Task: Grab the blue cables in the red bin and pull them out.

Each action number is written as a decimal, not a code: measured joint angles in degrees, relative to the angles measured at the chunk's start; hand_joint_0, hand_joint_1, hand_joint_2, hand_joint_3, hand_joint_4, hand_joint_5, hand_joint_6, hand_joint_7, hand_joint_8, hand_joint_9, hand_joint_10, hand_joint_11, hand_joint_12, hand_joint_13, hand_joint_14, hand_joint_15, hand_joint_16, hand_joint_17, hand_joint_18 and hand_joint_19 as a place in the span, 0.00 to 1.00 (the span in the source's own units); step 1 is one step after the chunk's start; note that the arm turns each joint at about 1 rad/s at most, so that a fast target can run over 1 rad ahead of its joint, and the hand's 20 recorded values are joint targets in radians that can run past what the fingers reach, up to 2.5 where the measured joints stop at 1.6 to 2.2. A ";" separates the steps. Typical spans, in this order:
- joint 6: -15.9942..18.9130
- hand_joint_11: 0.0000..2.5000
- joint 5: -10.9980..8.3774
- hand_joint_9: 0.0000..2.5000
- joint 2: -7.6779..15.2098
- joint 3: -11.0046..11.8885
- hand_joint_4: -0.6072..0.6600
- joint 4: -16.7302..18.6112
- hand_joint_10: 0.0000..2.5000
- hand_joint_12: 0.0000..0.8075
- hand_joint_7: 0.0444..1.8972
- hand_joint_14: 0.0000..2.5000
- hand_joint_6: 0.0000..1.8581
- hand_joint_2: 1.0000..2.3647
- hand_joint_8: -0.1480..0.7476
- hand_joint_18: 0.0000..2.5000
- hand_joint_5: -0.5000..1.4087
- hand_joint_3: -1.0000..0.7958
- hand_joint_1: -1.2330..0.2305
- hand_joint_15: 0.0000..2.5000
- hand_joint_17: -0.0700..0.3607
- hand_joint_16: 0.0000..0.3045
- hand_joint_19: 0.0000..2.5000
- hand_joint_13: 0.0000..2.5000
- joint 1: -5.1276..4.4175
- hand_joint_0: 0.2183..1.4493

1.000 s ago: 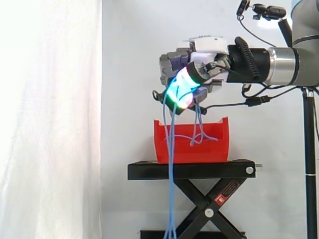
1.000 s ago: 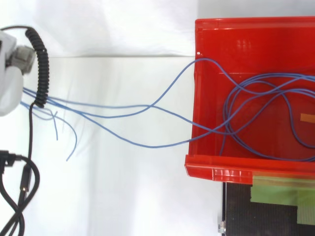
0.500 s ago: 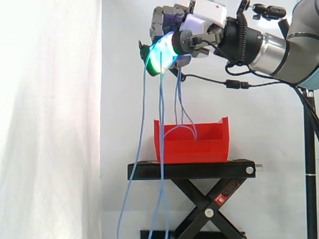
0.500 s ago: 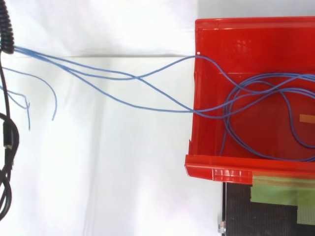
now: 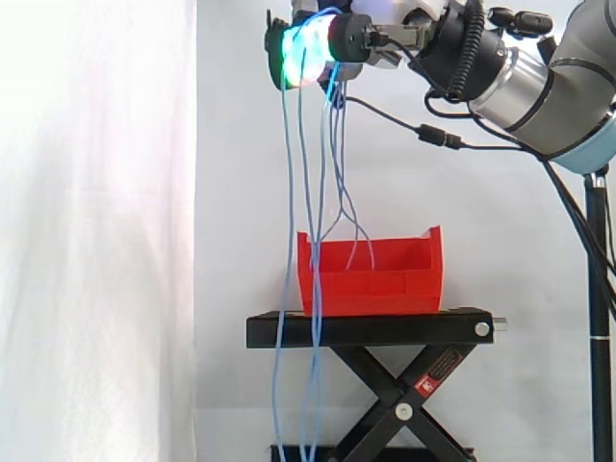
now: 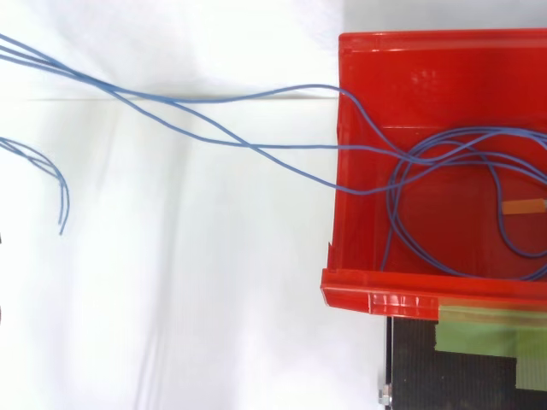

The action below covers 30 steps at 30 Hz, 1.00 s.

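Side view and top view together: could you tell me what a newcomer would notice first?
The hand, pads glowing green, is at the top of the side view, curled round blue cables. These hang in strands, some into the red bin on the black stand, others past it toward the floor. From above, loops lie in the bin.

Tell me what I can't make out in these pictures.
Side view: hand, top cut off by the upper edge.
Side view: blue cables, lower ends run past the bottom edge; their loops in the red bin hidden by its near wall.
Top view: bin's right side cut off by the right edge.
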State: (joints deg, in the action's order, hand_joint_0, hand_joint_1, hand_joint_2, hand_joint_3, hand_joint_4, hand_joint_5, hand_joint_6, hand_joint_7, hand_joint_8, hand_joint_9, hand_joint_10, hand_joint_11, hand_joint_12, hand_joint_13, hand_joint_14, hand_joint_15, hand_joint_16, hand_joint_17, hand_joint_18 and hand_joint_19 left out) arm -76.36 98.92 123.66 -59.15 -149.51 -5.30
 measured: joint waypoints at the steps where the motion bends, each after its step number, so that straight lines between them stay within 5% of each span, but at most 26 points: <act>1: -0.22 0.52 0.23 0.26 0.00 -0.02 0.41 0.29 1.00 0.33 0.19 0.39 0.82 0.00 0.38 0.36 0.48 0.00 0.33 0.59 0.39 0.14 0.33 0.50 0.03 0.56; 7: -1.00 0.52 1.10 0.26 0.01 -2.88 0.41 3.31 1.00 0.33 0.18 0.38 0.81 0.00 0.38 0.36 0.48 0.00 0.33 0.58 0.39 0.14 0.33 0.50 0.29 0.56; 14: -0.31 0.53 1.02 0.26 0.00 -8.19 0.41 12.87 1.00 0.33 0.18 0.38 0.81 0.00 0.38 0.36 0.48 0.00 0.33 0.58 0.39 0.14 0.33 0.50 0.48 0.56; 20: -0.89 0.53 1.64 0.26 0.00 -8.97 0.41 19.44 1.00 0.33 0.18 0.38 0.81 0.00 0.38 0.36 0.48 0.00 0.33 0.59 0.39 0.14 0.33 0.50 0.49 0.56; 30: -5.10 0.53 4.10 0.26 0.00 -9.05 0.41 23.20 1.00 0.34 0.19 0.37 0.81 0.00 0.38 0.36 0.48 0.00 0.33 0.59 0.39 0.14 0.33 0.50 0.42 0.56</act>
State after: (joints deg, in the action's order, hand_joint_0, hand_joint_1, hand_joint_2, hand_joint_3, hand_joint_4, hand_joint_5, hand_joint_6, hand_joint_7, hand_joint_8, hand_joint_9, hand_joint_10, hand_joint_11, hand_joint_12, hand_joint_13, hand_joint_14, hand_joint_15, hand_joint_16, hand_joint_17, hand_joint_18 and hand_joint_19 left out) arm -81.45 103.02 123.66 -68.20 -126.31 -4.88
